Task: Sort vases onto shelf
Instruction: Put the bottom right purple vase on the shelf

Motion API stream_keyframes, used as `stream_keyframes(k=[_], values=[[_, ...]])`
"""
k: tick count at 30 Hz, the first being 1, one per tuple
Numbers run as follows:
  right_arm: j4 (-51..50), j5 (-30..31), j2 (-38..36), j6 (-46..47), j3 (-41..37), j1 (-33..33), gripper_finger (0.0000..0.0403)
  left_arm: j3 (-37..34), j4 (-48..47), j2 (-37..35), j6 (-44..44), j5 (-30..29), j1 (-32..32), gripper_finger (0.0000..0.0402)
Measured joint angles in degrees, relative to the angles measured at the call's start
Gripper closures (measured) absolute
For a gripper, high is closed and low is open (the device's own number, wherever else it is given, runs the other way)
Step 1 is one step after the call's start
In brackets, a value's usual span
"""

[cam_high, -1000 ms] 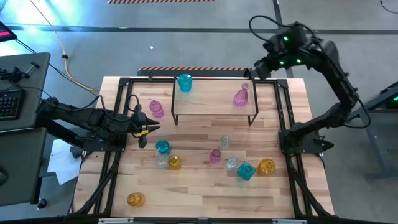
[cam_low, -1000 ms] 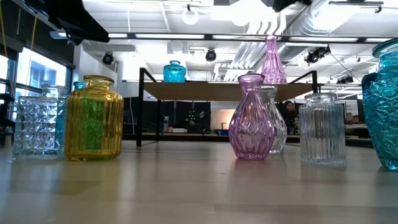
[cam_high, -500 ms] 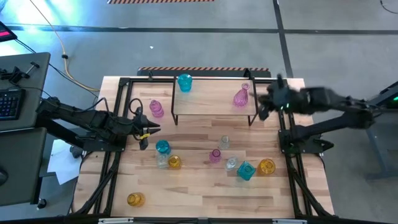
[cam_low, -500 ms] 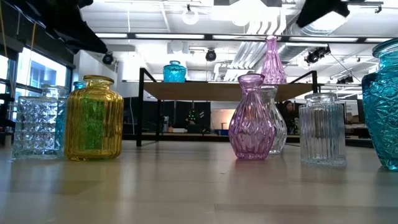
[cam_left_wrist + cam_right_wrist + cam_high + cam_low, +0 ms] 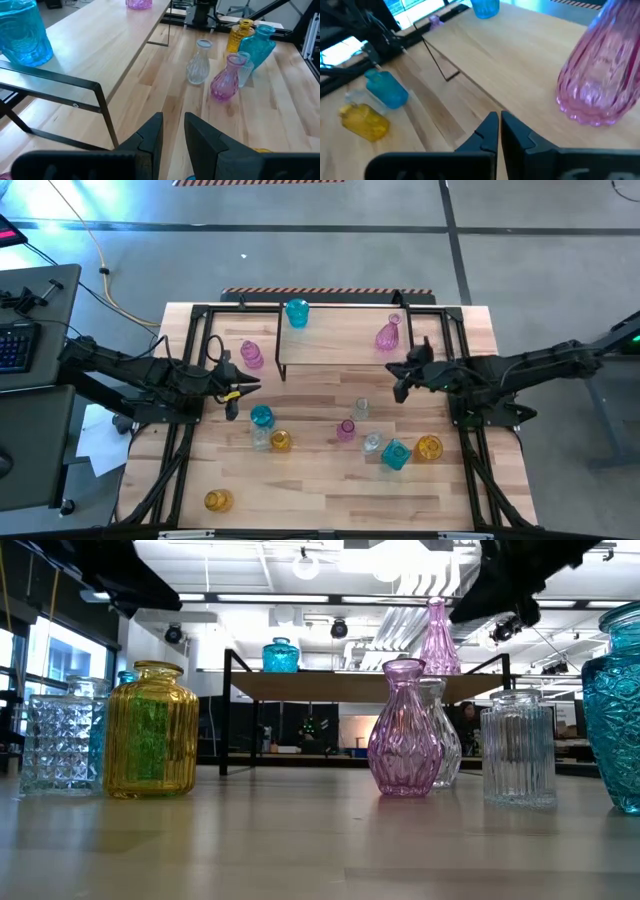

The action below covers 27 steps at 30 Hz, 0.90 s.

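The shelf (image 5: 340,345) stands at the table's far middle, with a teal vase (image 5: 297,312) at its left end and a pink vase (image 5: 388,335) at its right end, both upright on their bases. Several more vases stand on the table in front of it, among them a clear one (image 5: 361,409), a pink one (image 5: 346,430) and a teal one (image 5: 262,417). My right gripper (image 5: 397,380) is shut and empty and hovers by the shelf's right end, just near of the pink vase (image 5: 600,75). My left gripper (image 5: 248,387) hangs left of the shelf, slightly open and empty.
A pink vase (image 5: 251,355) stands just far of my left gripper. A teal vase (image 5: 396,454) and a yellow one (image 5: 429,447) stand near right, and another yellow one (image 5: 218,500) near the front left corner. Black frame rails (image 5: 180,430) run along both table sides.
My right arm has swung down from high beyond the table's far right corner, toward the near edge and leftward. Its gripper now hovers at about shelf height or above, beside the shelf's right end. The vases have stayed in place.
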Motion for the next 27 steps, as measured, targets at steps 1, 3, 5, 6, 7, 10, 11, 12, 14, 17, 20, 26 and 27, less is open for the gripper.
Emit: stream_keyframes(k=[1,3,5,6,7,10,11,12,14,17,20,26,27], values=[[0.48,0.37,0.23,0.49,-0.59,0.18,0.0400,0.00,0.00,0.00,0.00,0.00,0.00,0.0330],[1.09,0.99,0.49,0.92,-1.16,0.31,0.0401,0.00,-0.04,0.00,-0.01,0.02,-0.01,0.0330],[1.11,1.90,0.45,0.83,-1.21,0.31,0.0402,0.00,-0.04,0.00,-0.02,0.02,-0.02,0.0330],[1.35,2.50,0.44,0.80,-1.21,0.31,0.0402,0.00,-0.07,0.01,-0.04,0.04,-0.02,0.0330],[1.51,3.15,0.39,0.67,-1.21,0.31,0.0402,0.00,-0.07,0.00,-0.04,0.03,-0.02,0.0330],[2.32,4.64,0.32,-0.60,-1.21,0.11,0.0403,0.00,-0.07,0.02,-0.09,0.04,-0.02,0.0330],[2.25,5.11,0.34,-0.70,-1.21,-0.09,0.0403,0.00,-0.04,0.00,-0.09,0.04,-0.02,0.0330],[2.27,5.31,0.36,-0.73,-1.21,-0.22,0.0403,0.00,0.02,0.00,-0.11,0.04,-0.02,0.0330],[2.27,6.15,0.41,-0.72,-1.21,-0.25,0.0403,0.00,0.03,0.00,-0.15,0.04,-0.02,0.0330],[2.32,8.19,1.22,-0.35,-1.21,-0.26,0.0403,0.00,0.10,0.02,-0.15,0.04,-0.02,0.0330],[2.63,9.82,2.98,-0.03,-1.21,-0.26,0.0403,0.00,1.02,0.02,-0.13,0.04,-0.02,0.0330],[4.80,10.85,7.30,0.99,-1.21,-0.67,0.0403,0.00,1.36,0.00,-0.09,0.03,-0.02,0.0330],[5.67,10.84,7.93,0.90,-1.21,-0.93,0.0403,0.00,1.33,0.00,-0.07,0.04,-0.02,0.0330]])
